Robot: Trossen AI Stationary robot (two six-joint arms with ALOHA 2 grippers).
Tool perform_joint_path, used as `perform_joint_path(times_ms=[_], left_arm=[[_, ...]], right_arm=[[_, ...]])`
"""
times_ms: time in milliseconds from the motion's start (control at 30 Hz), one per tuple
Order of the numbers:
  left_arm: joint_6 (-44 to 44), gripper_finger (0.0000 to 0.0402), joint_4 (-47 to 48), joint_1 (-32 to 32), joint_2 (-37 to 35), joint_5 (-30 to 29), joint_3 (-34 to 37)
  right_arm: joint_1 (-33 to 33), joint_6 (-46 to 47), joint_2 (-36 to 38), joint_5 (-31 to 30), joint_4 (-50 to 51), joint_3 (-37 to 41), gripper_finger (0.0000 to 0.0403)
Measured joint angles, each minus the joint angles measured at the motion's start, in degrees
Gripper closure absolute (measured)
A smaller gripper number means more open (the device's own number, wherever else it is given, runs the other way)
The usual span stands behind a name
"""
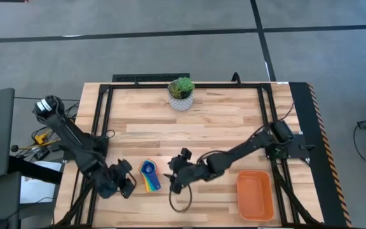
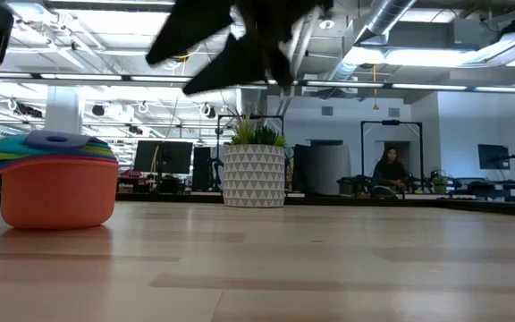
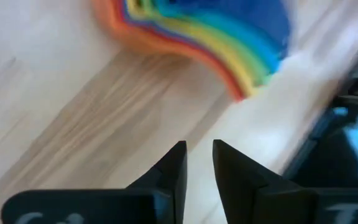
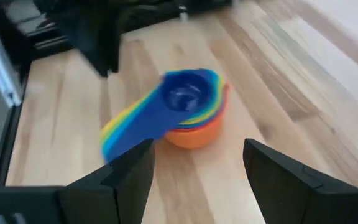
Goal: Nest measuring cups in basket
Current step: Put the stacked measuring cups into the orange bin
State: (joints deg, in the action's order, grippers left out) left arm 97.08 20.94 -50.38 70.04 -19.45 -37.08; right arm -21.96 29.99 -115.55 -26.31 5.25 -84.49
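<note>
The measuring cups (image 1: 150, 176) sit nested in 1 stack on the wooden worktop (image 1: 221, 127), between the 2 arms and well apart from the orange basket (image 1: 255, 194) at the right front. The left hand (image 3: 197, 163) is just beside the fanned handles, fingers nearly pressed together on nothing. The right hand (image 4: 194, 163) faces the stack, spread, holding nothing.
</note>
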Motion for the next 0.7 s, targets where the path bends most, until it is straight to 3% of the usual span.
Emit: perform_joint_path(times_ms=[333, 533, 700], left_arm=[[-1.15, 0.0351, -6.78, 2.89, 13.17, 0.94, 0.0], [-6.7, 0.035, -10.67, 5.48, 14.31, 0.62, -0.07], [-9.66, 0.0349, -11.9, 6.74, 14.33, 0.35, -0.07]], right_arm=[[6.31, 6.12, -1.04, 5.93, -3.26, 6.52, 0.0133], [6.27, 6.09, -5.49, 11.28, -10.69, 5.65, 0.0133], [5.39, 6.0, -5.73, 11.1, -10.04, 5.28, 0.0133]])
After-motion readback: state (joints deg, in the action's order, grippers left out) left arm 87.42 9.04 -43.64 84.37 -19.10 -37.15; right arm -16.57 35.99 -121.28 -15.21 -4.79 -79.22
